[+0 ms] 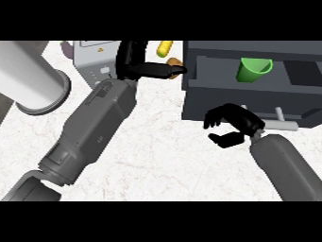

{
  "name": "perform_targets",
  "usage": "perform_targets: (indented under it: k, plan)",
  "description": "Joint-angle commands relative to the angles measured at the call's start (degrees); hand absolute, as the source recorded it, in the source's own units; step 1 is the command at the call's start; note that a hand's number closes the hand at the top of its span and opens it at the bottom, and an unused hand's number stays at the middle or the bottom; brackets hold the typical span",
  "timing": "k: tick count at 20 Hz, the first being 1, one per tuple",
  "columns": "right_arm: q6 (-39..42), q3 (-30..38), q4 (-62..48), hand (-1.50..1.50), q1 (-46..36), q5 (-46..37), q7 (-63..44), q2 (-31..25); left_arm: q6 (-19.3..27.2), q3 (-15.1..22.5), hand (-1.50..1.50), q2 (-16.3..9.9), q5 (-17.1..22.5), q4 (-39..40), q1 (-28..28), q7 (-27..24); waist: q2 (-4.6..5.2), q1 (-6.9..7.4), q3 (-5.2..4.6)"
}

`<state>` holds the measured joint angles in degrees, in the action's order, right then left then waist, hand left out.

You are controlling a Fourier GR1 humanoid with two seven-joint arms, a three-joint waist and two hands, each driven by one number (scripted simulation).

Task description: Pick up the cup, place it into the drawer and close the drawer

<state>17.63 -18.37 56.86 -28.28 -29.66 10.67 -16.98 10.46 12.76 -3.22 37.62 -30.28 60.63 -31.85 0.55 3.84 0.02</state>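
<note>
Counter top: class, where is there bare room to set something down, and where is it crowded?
Free: the counter between the two forearms, below the drawer. Crowded: the top, where the left hand sits among small items by the drawer, and the left edge, taken by the white cylinder.

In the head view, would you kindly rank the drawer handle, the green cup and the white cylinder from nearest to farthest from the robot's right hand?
From the right hand:
1. Drawer handle, just to its right at the drawer's front.
2. Green cup, above it, inside the open drawer.
3. White cylinder, far across the counter at the view's left.
</note>
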Motion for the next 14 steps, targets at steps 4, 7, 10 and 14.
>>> perform_targets:
  k: [4, 7, 10, 14]
  plan:
    - [-5.99, 8.07, -17.88, 1.50, -11.12, 1.29, 10.02, 0.21, -5.31, 0.66, -1.50, -4.66, 0.28, -5.72, -7.00, 1.43, 0.26, 3.27, 0.23]
    - [-8.01, 11.97, -22.97, 1.50, -15.99, 2.55, 12.17, -1.31, -4.84, -0.07, -1.50, -4.78, 1.05, -7.46, -7.50, 1.95, 0.81, 3.86, 0.29]
    - [-9.70, 14.60, -27.11, 1.50, -20.19, 2.97, 12.94, -3.20, -6.47, 0.44, -1.50, -6.39, 0.70, -8.48, -8.25, 2.70, 1.49, 4.99, 0.34]
    - [-9.83, 17.17, -29.64, 1.50, -24.94, 4.39, 9.93, -4.41, -5.72, 0.62, -1.50, -5.94, 0.92, -10.17, -8.29, 4.02, 1.51, 6.07, 0.33]
